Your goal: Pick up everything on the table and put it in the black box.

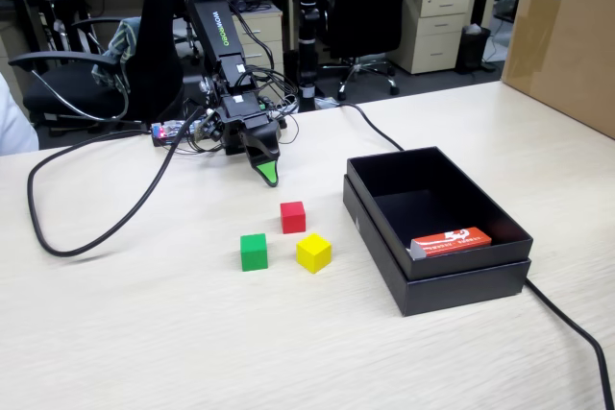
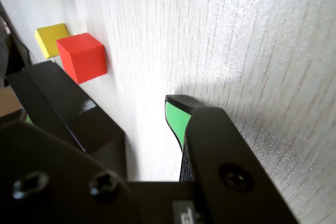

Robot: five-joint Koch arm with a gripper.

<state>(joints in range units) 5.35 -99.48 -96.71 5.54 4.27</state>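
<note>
Hovering low over the desk (image 1: 144, 333), the pincer (image 1: 269, 176) holds nothing; whether it's released or clenched, I cannot tell. Left of the black box (image 1: 437, 280) sit green cube (image 1: 254, 251), red cube (image 1: 293, 216) and yellow cube (image 1: 313, 252), closely grouped, so descending on one risks knocking its neighbours away.

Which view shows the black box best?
The fixed view: the whole black box shows, open, with an orange-red packet inside. The wrist view catches only a dark corner of it beside the red cube.

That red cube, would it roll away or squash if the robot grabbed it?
The red cube probably won't roll: it sits flat on the table. Its crisp edges suggest something stiff, not squashy. Its smooth faces may be slightly slippery.
</note>
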